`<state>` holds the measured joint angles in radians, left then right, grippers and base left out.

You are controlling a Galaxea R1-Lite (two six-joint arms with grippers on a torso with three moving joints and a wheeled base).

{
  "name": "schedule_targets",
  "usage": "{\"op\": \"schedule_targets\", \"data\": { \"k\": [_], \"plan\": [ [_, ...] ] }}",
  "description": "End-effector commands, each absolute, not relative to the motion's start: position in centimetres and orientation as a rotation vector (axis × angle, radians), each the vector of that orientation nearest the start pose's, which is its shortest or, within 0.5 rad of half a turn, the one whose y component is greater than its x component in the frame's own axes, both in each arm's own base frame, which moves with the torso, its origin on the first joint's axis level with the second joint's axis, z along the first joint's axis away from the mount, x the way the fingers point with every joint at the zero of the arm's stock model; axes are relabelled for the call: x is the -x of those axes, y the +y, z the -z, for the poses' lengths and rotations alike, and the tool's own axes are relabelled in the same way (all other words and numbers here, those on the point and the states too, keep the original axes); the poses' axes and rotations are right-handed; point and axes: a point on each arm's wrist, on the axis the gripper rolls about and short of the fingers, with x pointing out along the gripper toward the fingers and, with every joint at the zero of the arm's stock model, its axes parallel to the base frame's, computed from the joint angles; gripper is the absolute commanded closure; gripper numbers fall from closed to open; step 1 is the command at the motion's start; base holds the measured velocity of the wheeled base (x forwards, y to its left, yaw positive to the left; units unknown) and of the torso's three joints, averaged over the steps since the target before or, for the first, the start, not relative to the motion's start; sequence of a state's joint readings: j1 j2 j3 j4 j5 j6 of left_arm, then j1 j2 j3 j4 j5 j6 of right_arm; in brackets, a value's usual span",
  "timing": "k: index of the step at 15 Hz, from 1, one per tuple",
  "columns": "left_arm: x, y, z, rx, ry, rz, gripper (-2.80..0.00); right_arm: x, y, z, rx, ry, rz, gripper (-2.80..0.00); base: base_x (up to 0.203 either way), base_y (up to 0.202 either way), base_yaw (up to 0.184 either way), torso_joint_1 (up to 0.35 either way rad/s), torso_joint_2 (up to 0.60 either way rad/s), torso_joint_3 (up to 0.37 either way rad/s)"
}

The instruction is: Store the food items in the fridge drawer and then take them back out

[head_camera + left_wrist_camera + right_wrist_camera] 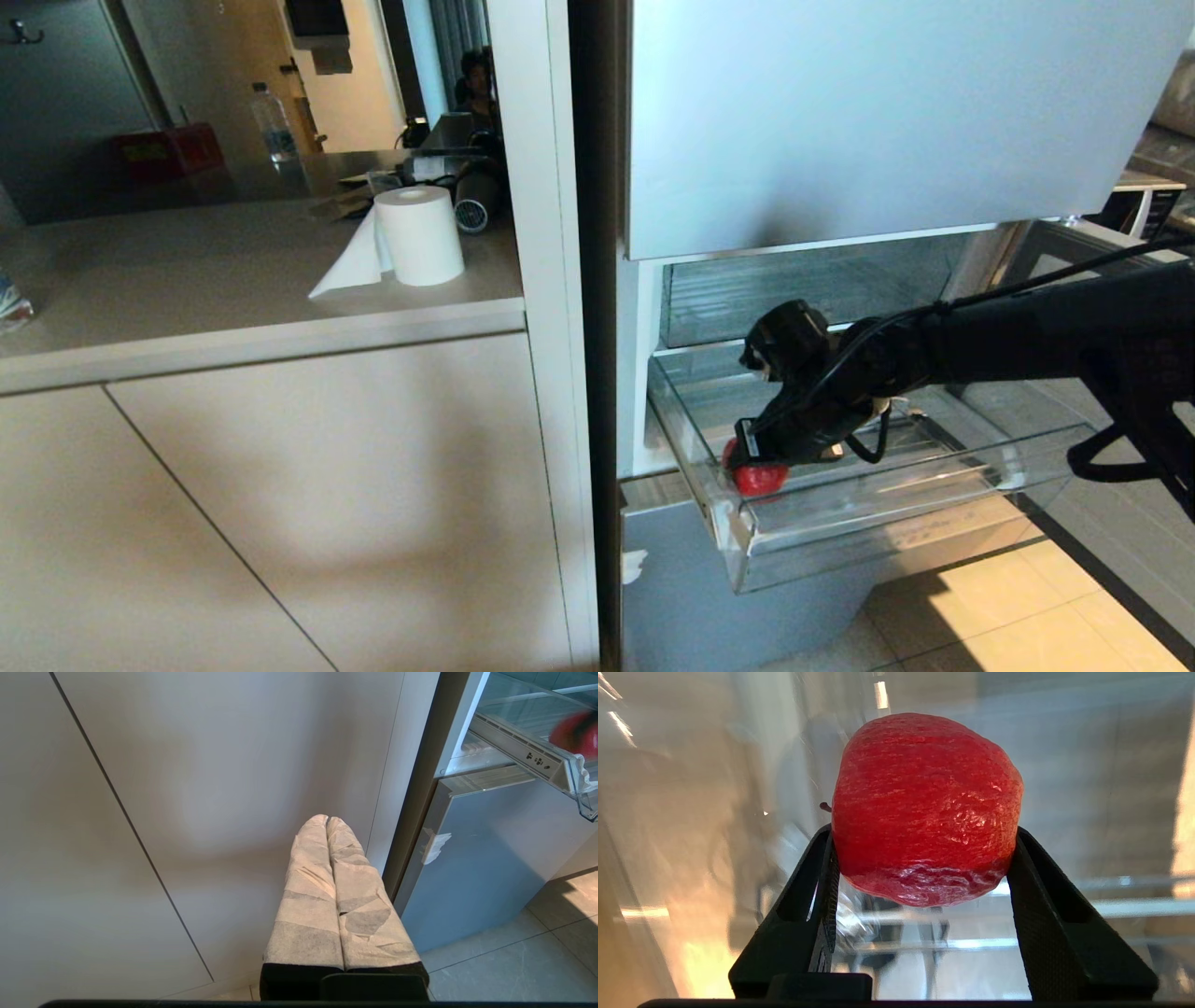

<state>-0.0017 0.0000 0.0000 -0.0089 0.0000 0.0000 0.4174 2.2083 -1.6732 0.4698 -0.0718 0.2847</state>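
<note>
Jaws of right gripper [924,858] pinching round red fruit [924,807] inside clear plastic fridge drawer [896,532]; lift straight up, clear front lip.

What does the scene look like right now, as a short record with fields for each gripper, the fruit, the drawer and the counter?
right gripper: in the drawer, fingers against both sides of the red fruit
left gripper: shut, parked by the cabinet front
drawer: pulled out, clear plastic
fruit seen: one
counter: paper roll
</note>
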Motion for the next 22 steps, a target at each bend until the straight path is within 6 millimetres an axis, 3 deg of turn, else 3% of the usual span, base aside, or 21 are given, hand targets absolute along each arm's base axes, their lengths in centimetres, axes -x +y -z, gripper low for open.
{"op": "schedule_targets", "data": {
  "k": [1, 4, 8, 11, 15, 18, 22],
  "plan": [
    [2.3, 0.0, -7.6, 0.0, -0.008, 0.002, 0.0, -38.8, 16.9, -15.3, -0.022, 0.933, -0.151, 0.0, 0.0, 0.0, 0.0, 0.0, 0.0, 0.0],
    [2.3, 0.0, -7.6, 0.0, -0.008, 0.002, 0.0, -37.8, 16.3, -17.3, -0.006, 0.878, -0.097, 0.0, 0.0, 0.0, 0.0, 0.0, 0.0, 0.0],
    [2.3, 0.0, -7.6, 0.0, -0.009, 0.002, 0.0, -33.7, 14.6, -22.9, -0.03, 0.766, -0.12, 0.0, 0.0, 0.0, 0.0, 0.0, 0.0, 0.0],
    [2.3, 0.0, -7.6, 0.0, -0.008, 0.002, 0.0, -28.1, 12.7, -27.1, -0.048, 0.671, -0.155, 0.0, 0.0, 0.0, 0.0, 0.0, 0.0, 0.0],
    [2.3, 0.0, -7.6, 0.0, -0.008, 0.002, 0.0, -17.8, 8.0, -29.9, -0.053, 0.542, -0.181, 0.0, 0.0, 0.0, 0.0, 0.0, 0.0, 0.0],
    [2.3, 0.0, -7.6, 0.0, -0.008, 0.002, 0.0, -9.7, 3.3, -29.1, -0.085, 0.37, -0.142, 0.0, 0.0, 0.0, 0.0, 0.0, 0.0, 0.0],
    [2.3, 0.0, -7.6, 0.0, -0.008, 0.002, 0.0, -1.6, -0.1, -22.0, -0.07, 0.157, -0.009, 0.0, 0.0, 0.0, 0.0, 0.0, 0.0, 0.0]
  ]
}}
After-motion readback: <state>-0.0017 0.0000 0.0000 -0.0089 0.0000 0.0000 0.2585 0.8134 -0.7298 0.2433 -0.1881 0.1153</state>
